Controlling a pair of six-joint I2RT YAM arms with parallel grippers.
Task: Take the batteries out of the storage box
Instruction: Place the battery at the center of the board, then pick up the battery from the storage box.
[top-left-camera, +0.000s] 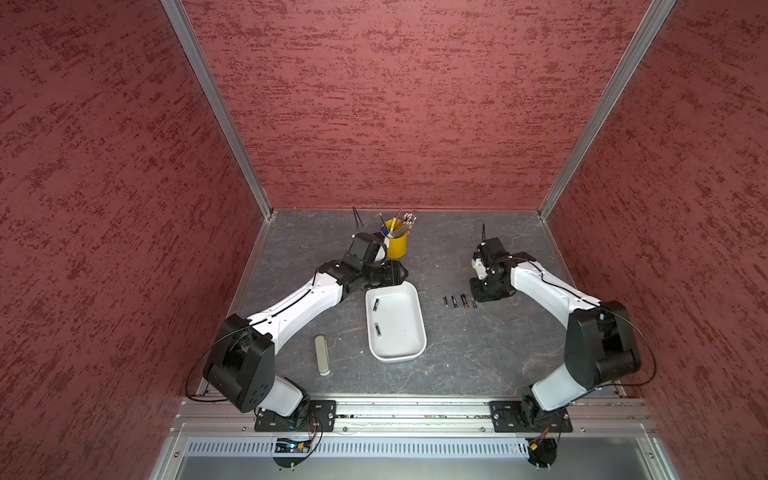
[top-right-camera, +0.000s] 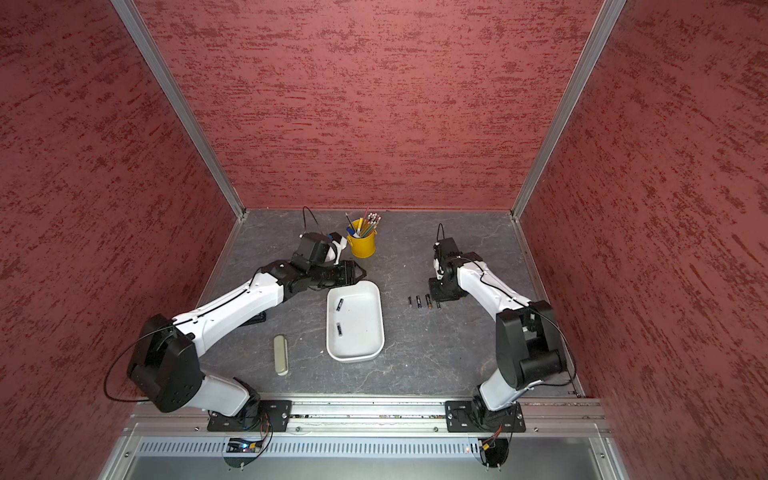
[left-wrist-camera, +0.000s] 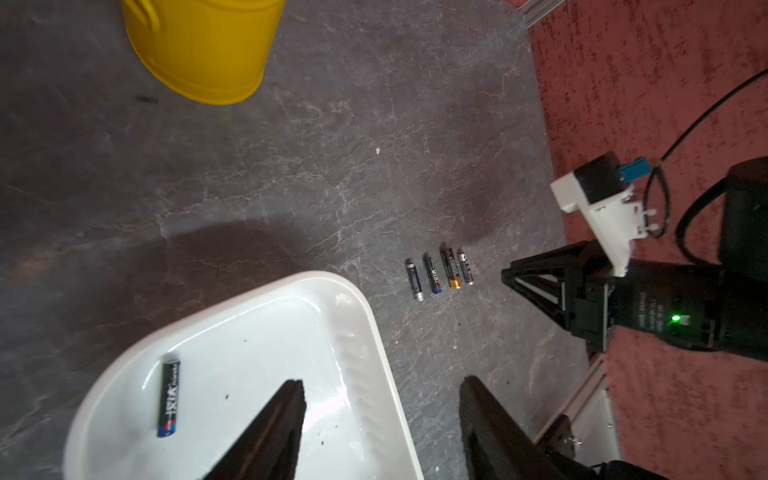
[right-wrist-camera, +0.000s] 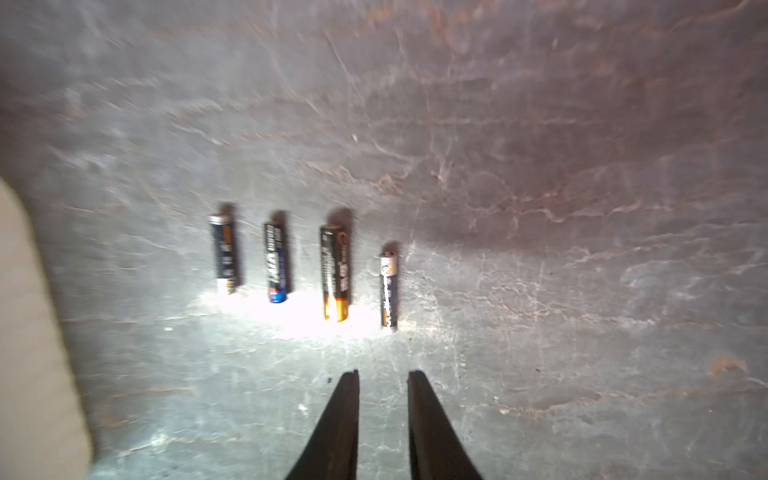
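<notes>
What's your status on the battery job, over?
Left gripper open at storage box far rim; right gripper slightly open, empty. Two left inside: far battery, near battery. Row of four outside. Nothing blocking.

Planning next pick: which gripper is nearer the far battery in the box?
Left. Left gripper hovers at the storage box rim by that battery; right gripper sits beyond the outside row.

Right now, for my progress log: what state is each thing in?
Storage box, upright, holding two batteries.
Boxed batteries, lying flat, loose.
Table batteries, four lying in a row.
Pencil cup, upright, filled.
Case, lying flat.
Left tool, open, empty.
Right tool, narrowly open, empty.
</notes>
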